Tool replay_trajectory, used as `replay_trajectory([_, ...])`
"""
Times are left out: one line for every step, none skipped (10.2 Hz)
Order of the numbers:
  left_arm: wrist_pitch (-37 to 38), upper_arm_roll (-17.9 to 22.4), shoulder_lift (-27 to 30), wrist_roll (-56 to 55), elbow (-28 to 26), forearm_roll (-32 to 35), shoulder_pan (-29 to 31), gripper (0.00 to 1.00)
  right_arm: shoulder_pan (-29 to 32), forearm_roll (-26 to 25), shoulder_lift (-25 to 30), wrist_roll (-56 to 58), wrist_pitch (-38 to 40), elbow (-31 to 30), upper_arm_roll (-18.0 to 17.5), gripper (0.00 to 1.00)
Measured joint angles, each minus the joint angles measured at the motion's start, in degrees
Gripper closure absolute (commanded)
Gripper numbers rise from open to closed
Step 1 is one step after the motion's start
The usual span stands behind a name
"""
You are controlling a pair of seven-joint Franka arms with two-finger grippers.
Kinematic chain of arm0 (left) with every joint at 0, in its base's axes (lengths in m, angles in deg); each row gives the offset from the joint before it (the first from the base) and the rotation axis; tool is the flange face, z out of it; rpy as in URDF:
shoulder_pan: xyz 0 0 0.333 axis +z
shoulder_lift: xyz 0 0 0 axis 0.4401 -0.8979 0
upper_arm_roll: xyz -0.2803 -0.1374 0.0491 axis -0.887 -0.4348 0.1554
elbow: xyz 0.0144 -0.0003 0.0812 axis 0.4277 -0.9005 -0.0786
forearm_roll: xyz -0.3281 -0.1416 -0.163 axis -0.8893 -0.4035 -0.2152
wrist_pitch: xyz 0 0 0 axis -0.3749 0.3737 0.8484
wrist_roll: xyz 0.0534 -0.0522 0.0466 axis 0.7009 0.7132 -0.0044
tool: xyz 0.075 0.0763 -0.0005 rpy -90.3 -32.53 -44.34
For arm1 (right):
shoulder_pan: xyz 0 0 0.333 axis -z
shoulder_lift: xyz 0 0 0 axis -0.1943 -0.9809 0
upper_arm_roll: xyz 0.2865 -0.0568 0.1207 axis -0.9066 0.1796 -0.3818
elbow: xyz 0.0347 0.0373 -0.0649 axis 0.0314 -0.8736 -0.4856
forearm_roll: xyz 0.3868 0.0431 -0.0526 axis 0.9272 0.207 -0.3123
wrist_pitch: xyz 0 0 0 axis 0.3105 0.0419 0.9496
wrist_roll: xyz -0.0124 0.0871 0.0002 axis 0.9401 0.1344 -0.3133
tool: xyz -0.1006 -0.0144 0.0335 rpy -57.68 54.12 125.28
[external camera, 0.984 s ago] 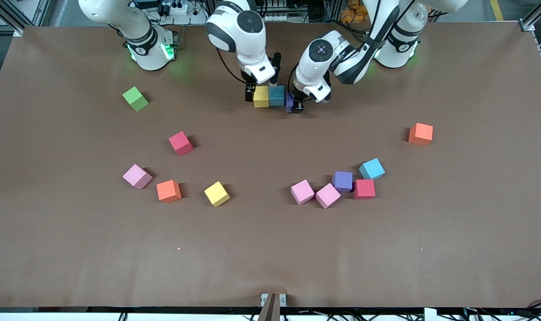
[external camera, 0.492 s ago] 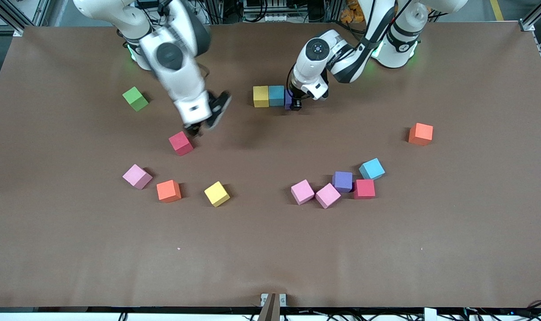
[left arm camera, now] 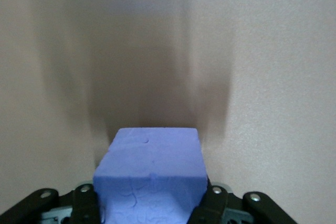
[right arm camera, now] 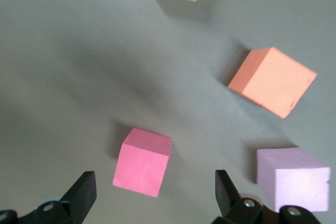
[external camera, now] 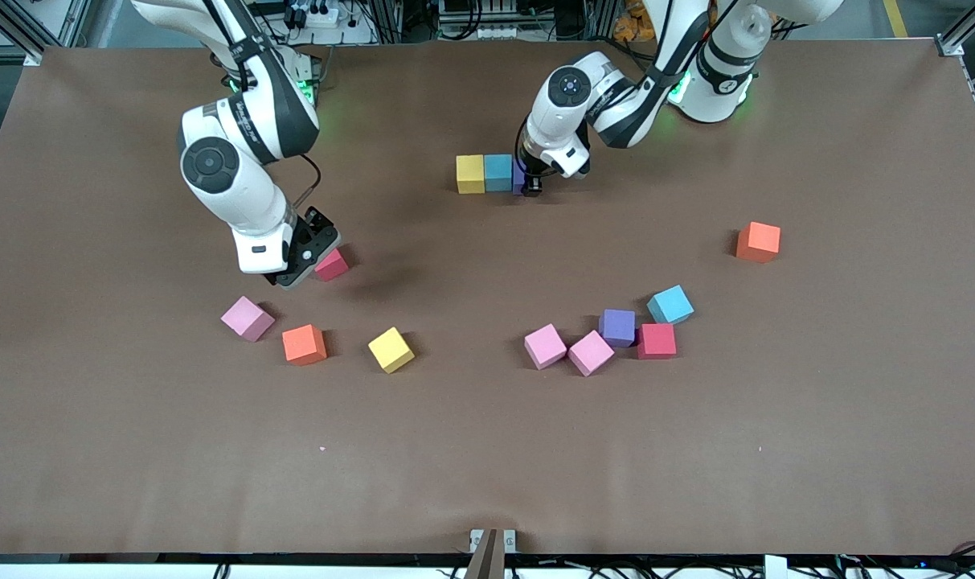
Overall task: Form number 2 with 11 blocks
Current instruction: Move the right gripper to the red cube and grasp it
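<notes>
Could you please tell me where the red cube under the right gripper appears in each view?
Front view: red cube beside the right gripper.
Right wrist view: cube between the open fingers.
Left wrist view: not in it.
Shared landmark: nearby orange cube.

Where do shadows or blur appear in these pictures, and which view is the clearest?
Front view: sharp and evenly lit, a soft shadow on the brown table beside the right gripper. Left wrist view: broad dark shadow streaks above the small matte purple cube. Right wrist view: the small matte red cube looks slightly soft, with a faint shadow.
</notes>
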Motion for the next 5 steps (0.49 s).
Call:
replay_trajectory([0.0,0.0,-0.01,-0.04,0.0,0.0,-0.14,0.81,0.17,0.18,0.05,-1.13,-0.81,-1.5,0.01,0.0])
replay_trajectory([0.0,0.0,-0.01,-0.08,-0.01,0.0,-0.35,0.81,0.4,0.81,0.11,-2.22,-2.33,-3.14,0.03,0.0])
replay_trajectory([0.0,0.0,-0.02,-0.15,-0.02,0.0,-0.54,0.81,0.51,1.78,0.17,-3.12,-3.94,-4.76,0.04,0.0])
replay_trajectory([0.0,0.0,-0.02,-0.17,-0.02,0.0,-0.66,0.81,0.54,2.51,0.2,-4.51,-5.55,-6.21,0.04,0.0])
replay_trajectory([0.0,0.0,-0.03,-0.17,-0.08,0.0,-0.75,0.81,0.53,2.7,0.2,-6.92,-7.39,-7.51,-0.02,0.0])
